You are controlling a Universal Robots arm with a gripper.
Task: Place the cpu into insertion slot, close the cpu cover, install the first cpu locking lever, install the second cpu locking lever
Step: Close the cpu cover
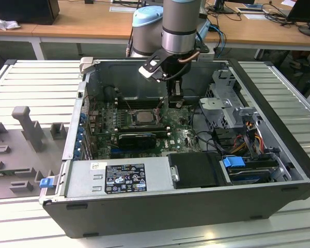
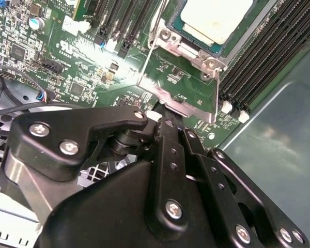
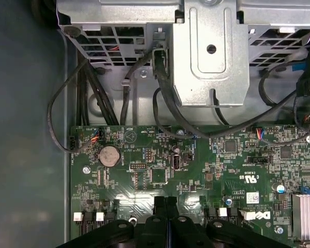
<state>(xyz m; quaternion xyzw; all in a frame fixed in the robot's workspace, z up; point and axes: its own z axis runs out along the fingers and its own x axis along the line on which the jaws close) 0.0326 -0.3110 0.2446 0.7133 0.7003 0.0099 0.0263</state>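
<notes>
The robot arm (image 1: 180,23) reaches down from the far side into an open computer case (image 1: 160,209) that lies on a slatted metal counter (image 1: 36,77). We see its gripper (image 1: 174,101) low over the green motherboard (image 1: 183,137), just to the exterior view's right of the insertion slot (image 1: 154,124).

The cpu (image 1: 143,118) already sits in that slot, its pale metal top facing up. In the second wrist view the cpu (image 2: 217,18) lies uncovered, with the cpu cover (image 2: 188,49) standing open beside it. A thin wire lever (image 2: 151,49) runs beside the cover.

The gripper (image 2: 164,114) points at the cover's near metal edge. In the first wrist view its fingers (image 3: 160,204) are drawn together with no gap between them. We cannot tell whether they pinch anything.

Black memory slots (image 2: 263,57) run alongside the socket. Nearer to us in the exterior view, a long black card (image 1: 137,138) stands across the board. A grey power supply (image 1: 119,175) lines the case's near wall.

The first wrist view looks across the board to a round coin battery (image 3: 109,154) and a silver drive cage (image 3: 212,51) trailing black cables. Grey fixture blocks (image 1: 23,121) stand on the counter at the exterior view's left. Wooden desks (image 1: 93,20) line the far background.
</notes>
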